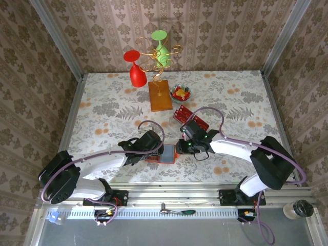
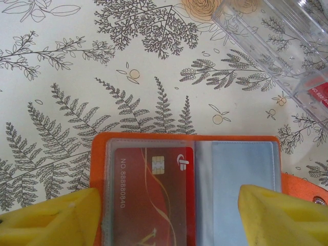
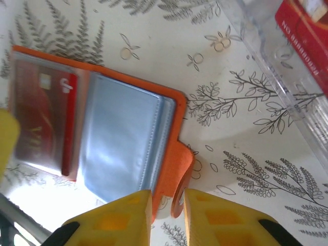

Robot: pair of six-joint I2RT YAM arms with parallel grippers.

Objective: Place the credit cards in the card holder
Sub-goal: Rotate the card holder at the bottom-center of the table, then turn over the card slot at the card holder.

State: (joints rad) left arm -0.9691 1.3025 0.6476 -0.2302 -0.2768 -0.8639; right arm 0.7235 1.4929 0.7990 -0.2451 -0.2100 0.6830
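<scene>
The orange card holder (image 1: 166, 152) lies open on the table in front of both arms. One red credit card (image 2: 154, 195) sits inside its left clear sleeve, and the right sleeve (image 2: 241, 174) is empty. More red credit cards (image 1: 190, 119) lie in a clear plastic case (image 2: 266, 41) just beyond. My left gripper (image 2: 169, 215) is open, its yellow fingers (image 2: 56, 220) above the holder. My right gripper (image 3: 168, 205) stands narrowly open at the holder's right edge, with the orange snap tab (image 3: 179, 189) between its fingers.
A brown wooden block (image 1: 160, 96) carrying a gold wire stand is behind the case. A bowl of candies (image 1: 181, 93) sits beside it. A red glass (image 1: 136, 69) and a green glass (image 1: 161, 48) are at the back. Walls enclose the table.
</scene>
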